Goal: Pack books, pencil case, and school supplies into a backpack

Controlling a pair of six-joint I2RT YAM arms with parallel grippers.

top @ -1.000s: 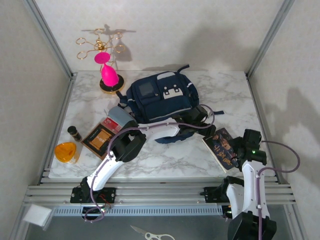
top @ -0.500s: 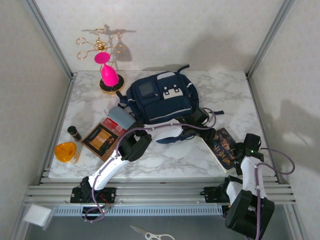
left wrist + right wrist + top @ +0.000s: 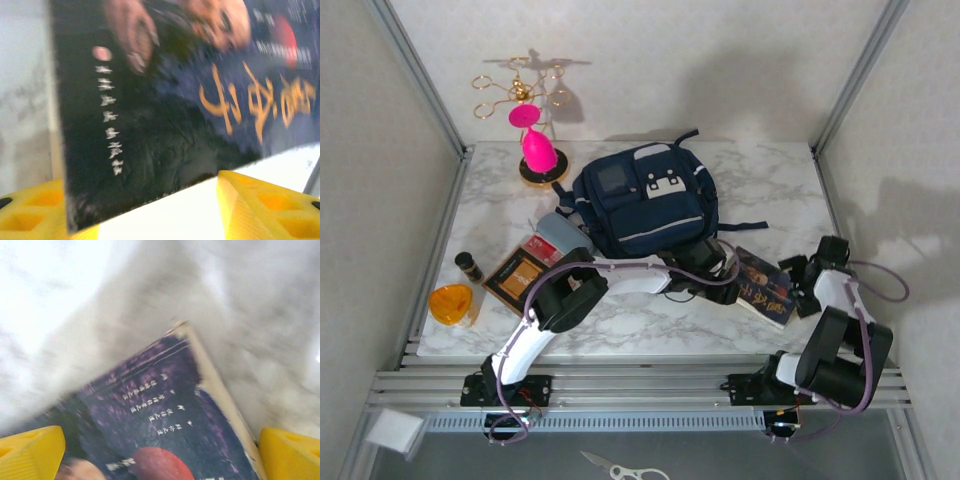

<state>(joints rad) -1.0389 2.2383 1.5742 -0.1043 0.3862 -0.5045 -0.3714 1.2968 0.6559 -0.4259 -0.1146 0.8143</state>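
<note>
Left of the backpack (image 3: pixel 640 195), the brown book (image 3: pixel 523 277) and pencil case (image 3: pixel 560 234) lie on the table (image 3: pixel 650 325). The dark book (image 3: pixel 765 285) lies flat at the backpack's near right, its long axis slanting away from the pack. The left fingers (image 3: pixel 30 207), parted, meet its left edge. The right fingers (image 3: pixel 30 450), spread wide, bracket its right corner.

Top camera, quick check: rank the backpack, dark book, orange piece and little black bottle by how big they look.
1. backpack, clearly largest
2. dark book
3. orange piece
4. black bottle, smallest
</note>
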